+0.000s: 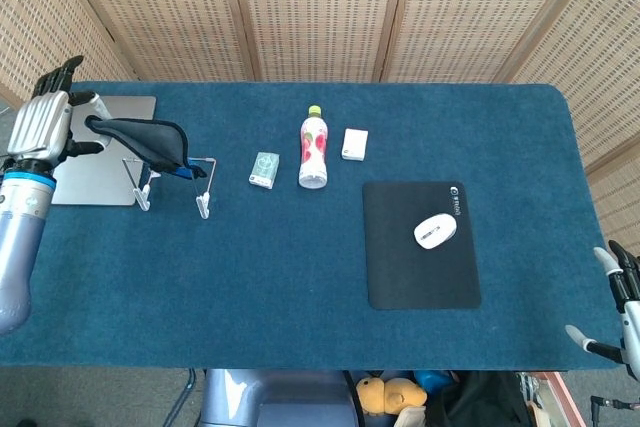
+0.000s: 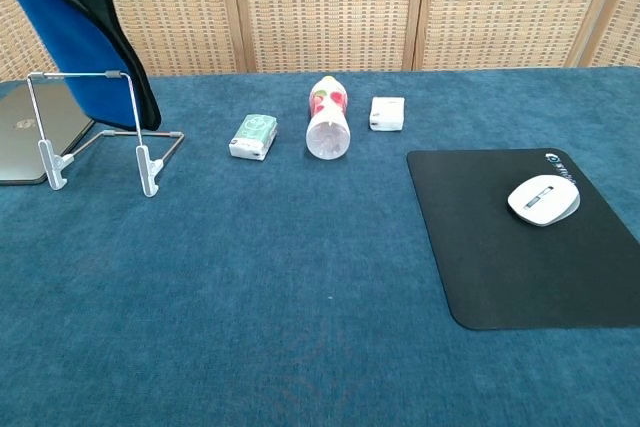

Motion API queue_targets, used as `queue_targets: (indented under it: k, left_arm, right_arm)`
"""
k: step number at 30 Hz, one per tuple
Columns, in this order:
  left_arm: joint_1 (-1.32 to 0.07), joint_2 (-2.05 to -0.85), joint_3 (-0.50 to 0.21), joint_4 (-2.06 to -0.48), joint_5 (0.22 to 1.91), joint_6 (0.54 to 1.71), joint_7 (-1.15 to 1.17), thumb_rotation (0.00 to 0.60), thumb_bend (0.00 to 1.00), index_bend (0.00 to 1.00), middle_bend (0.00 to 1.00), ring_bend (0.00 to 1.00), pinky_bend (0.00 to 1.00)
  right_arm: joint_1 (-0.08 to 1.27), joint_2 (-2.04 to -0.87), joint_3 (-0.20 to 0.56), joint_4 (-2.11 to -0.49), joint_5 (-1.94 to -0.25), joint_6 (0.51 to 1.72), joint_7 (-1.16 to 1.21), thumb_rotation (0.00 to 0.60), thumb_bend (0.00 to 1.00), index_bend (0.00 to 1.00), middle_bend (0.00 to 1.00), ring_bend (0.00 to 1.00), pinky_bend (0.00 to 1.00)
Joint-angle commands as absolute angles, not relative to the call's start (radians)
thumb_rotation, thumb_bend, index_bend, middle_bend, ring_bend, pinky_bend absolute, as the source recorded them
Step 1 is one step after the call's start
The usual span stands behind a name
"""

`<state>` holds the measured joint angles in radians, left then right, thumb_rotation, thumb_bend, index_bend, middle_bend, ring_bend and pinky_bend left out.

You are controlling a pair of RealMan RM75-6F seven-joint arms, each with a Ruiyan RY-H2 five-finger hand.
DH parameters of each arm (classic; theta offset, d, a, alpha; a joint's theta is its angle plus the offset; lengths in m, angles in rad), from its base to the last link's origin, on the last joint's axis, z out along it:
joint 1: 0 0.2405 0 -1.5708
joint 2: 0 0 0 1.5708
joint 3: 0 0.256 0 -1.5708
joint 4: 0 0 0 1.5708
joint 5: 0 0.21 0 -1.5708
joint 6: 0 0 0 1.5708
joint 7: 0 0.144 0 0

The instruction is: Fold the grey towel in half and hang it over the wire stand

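Hang step. Your left hand, fingers clamped on folded towel, holds it aloft behind the wire stand. Next: bring it fwd, drape over top bar. R hand idle at counter edge; fingers look apart.

Layout of the table. At the far left a laptop is placed, with the wire stand just in front of it. The towel is held above the stand by the left hand. To the right are set, in order, a small packet, a bottle lying on its side and a small box. Further right and nearer the front edge, a mouse rests on a mouse pad.
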<state>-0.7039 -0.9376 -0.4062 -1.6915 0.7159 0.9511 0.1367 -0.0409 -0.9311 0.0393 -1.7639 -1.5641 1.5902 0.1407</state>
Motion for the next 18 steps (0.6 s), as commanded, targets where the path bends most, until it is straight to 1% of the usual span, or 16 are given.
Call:
queue_targets:
  k: [1, 12, 18]
  left_arm:
    - [-0.674, -0.916, -0.399, -1.689, 0.737, 0.945, 0.090, 0.600, 0.60, 0.86, 0.00, 0.00, 0.00]
    - [-0.592, -0.875, -0.361, -1.714, 0.850, 0.936, -0.035, 0.600, 0.60, 0.86, 0.00, 0.00, 0.00]
    - [-0.527, -0.876, -0.301, -1.727, 0.955, 0.950, -0.090, 0.600, 0.60, 0.86, 0.00, 0.00, 0.00]
  right_arm:
    - [-0.043, -0.930, 0.038, -1.765, -1.568, 1.594, 0.143, 0.600, 0.00, 0.00, 0.00, 0.00, 0.00]
    - [-0.048, -0.923, 0.032, -1.766, -1.587, 1.610, 0.160, 0.600, 0.00, 0.00, 0.00, 0.00, 0.00]
    - [-0.056, -0.915, 0.028, -1.765, -1.601, 1.627, 0.181, 0.600, 0.00, 0.00, 0.00, 0.00, 0.00]
